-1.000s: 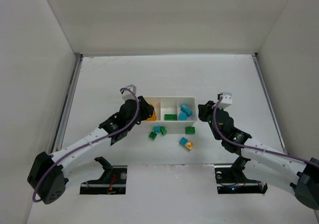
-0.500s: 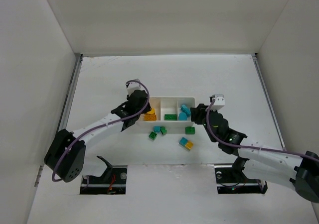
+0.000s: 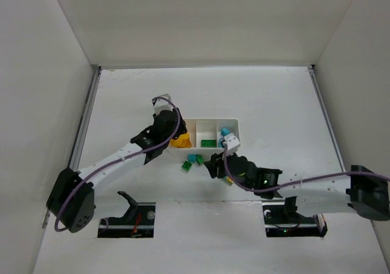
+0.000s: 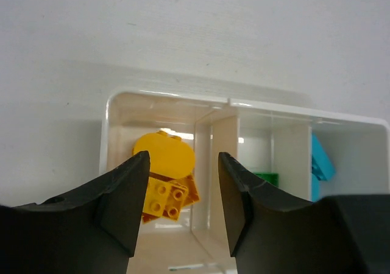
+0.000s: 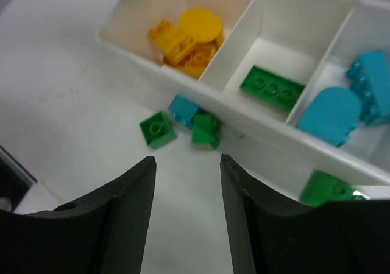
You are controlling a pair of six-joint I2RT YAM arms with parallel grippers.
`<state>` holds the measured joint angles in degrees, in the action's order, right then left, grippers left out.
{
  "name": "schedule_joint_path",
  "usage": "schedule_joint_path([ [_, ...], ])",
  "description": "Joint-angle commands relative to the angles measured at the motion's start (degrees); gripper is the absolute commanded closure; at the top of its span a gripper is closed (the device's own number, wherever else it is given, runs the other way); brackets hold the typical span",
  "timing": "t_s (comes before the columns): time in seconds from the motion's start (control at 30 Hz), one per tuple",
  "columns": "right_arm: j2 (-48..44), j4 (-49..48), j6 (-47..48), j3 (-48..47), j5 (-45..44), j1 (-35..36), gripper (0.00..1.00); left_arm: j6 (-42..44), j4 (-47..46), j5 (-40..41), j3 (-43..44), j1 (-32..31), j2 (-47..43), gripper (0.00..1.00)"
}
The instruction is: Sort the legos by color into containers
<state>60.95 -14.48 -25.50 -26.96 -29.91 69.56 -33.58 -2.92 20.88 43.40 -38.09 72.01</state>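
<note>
The white tray [image 3: 210, 120] holds yellow-orange legos [image 4: 164, 176] in its left compartment, a green one [image 5: 271, 86] in the middle and cyan ones [image 5: 332, 114] in the right. My left gripper [image 4: 183, 164] is open and empty above the left compartment; it also shows in the top view [image 3: 175, 135]. My right gripper [image 5: 187, 164] is open and empty, low over the table in front of the tray [image 5: 274, 141], just short of two loose green legos [image 5: 157, 129] [image 5: 206, 131] and a cyan one [image 5: 183, 108]. Another green lego [image 5: 326, 189] lies by its right finger.
In the top view the right arm [image 3: 256, 178] lies across the table in front of the tray and covers most of the loose cyan and yellow bricks there. White walls enclose the table on three sides.
My right arm has swung left and toward the near edge, from beside the tray's right end to the loose legos in front of it. My left gripper has shifted slightly over the left compartment.
</note>
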Motion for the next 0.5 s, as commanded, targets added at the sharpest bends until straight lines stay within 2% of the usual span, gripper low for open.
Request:
schedule_joint_path([
  [0.0,7.67,-1.43,-0.52,-4.06,0.92,2.72,0.44,0.1,-1.48,0.74,-1.9,-2.12,-7.57,0.56],
  [0.13,17.77,-1.95,-2.1,-7.22,-1.37,3.26,0.36,-1.31,-0.34,0.74,-7.08,-5.28,-16.35,0.6],
  [0.27,26.66,-2.13,-4.03,-10.82,-4.79,3.08,0.35,-3.5,3.0,0.74,-12.36,-7.92,-24.88,0.59],
  [0.47,33.79,-3.09,-5.44,-13.64,-8.23,2.82,0.34,-6.4,8.71,0.74,-18.52,-10.03,-36.4,0.58],
])
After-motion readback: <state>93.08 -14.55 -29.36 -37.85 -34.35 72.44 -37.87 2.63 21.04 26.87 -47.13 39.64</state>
